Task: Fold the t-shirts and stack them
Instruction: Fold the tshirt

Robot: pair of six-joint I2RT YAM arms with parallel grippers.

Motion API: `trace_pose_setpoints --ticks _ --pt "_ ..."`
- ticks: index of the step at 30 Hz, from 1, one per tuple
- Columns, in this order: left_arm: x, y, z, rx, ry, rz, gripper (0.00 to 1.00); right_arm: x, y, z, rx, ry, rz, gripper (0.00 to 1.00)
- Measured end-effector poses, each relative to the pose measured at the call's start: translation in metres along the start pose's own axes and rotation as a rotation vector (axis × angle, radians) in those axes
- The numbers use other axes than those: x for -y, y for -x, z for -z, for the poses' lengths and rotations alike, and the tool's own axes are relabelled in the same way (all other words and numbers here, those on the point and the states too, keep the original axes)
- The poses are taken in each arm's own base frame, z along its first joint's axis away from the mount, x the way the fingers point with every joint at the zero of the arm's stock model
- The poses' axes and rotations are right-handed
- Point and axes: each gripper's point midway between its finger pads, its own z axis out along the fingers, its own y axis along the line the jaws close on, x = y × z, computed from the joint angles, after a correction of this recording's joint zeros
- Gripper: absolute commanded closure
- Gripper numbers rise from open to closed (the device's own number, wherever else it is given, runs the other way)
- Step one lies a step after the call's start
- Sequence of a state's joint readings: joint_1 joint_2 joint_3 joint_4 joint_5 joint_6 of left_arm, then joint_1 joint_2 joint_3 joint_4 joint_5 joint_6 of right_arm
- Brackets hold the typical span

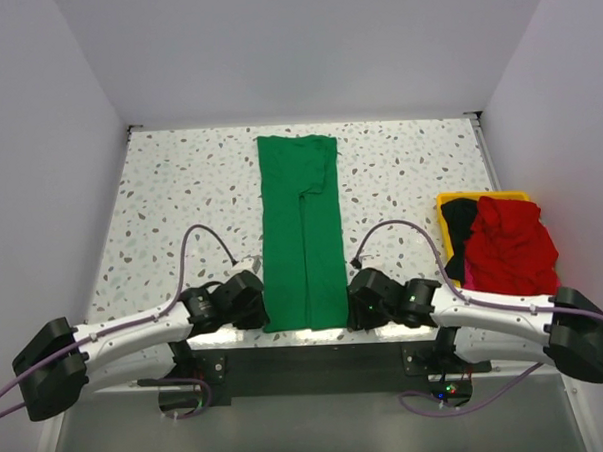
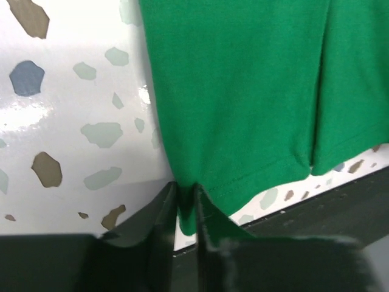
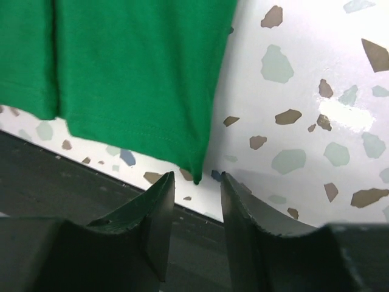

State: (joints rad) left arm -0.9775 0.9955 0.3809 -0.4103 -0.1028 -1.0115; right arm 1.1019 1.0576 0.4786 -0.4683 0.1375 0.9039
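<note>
1. The green shirt (image 1: 302, 236) lies flat at the middle of the counter (image 1: 179, 181). It is folded lengthwise into a narrow strip that runs from the far side to the near edge.
2. I read the left claw (image 1: 257, 304) as closed on the near left hem corner. In the left wrist view its fingers (image 2: 159, 219) are almost together, with green cloth pinched between them.
3. The right claw (image 1: 357, 302) is partly open. Its fingers (image 3: 159, 207) stand apart, and the near right hem corner sits between the tips, unclamped.
4. To the right, the red shirt (image 1: 507, 242), the black shirt (image 1: 461, 219) and the pink shirt (image 1: 472, 276) are heaped in the yellow bin (image 1: 450, 196).
</note>
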Motion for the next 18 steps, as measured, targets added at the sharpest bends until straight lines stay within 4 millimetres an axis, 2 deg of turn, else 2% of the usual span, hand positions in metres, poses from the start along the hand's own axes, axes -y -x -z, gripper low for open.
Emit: trace_pose_setpoints --ticks 3,7,14,18 --pt "0.004 0.002 0.004 0.008 -0.024 0.002 0.69 -0.004 0.004 0.011 0.028 0.036 -0.011 0.58" --pt "0.005 0.003 0.010 0.016 -0.037 0.004 0.67 -0.004 0.007 0.021 0.047 0.052 -0.032 0.60" --pt "0.000 0.002 0.015 0.018 -0.022 0.005 0.67 0.005 0.010 0.019 0.054 0.010 -0.078 0.62" --pt "0.002 0.002 0.013 0.023 -0.035 0.007 0.66 0.006 0.022 0.015 0.065 0.023 -0.145 0.62"
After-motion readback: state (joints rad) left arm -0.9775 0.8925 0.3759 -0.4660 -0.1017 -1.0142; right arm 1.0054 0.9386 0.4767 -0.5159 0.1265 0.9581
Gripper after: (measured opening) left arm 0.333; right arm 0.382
